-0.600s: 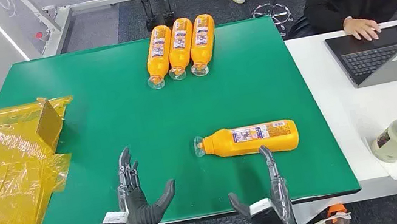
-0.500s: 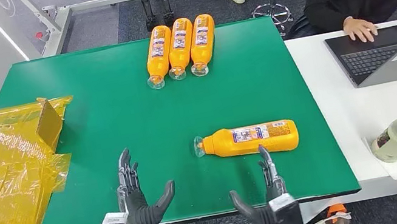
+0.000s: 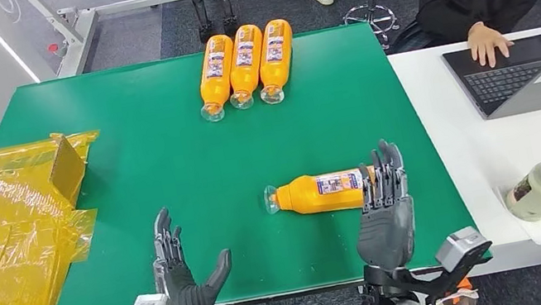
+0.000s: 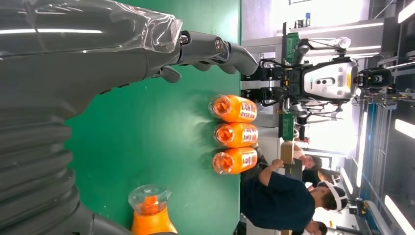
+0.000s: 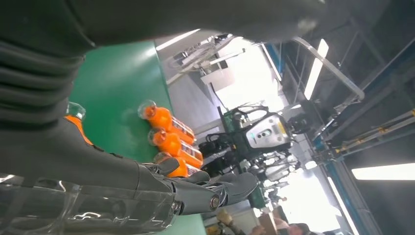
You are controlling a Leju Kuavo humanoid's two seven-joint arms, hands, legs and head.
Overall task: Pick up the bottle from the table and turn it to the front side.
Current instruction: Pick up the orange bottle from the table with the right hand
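Right robot hand [image 3: 384, 212] just came up over the bottle's [image 3: 323, 192] base end, fingers open, nothing gripped yet. Bottle lies flat on bench [image 3: 169, 170]. Left robot hand [image 3: 181, 281] open, idle. Grasp next, I'd say.

Glossy orange plastic bottle [image 3: 325, 192] with clear cap and paper label, just beyond the right robot hand [image 3: 384, 216]. Matt green cloth-like worktop [image 3: 169, 170] beneath. Crinkled shiny yellow film [image 3: 6, 241] beside the left robot hand [image 3: 180, 277].
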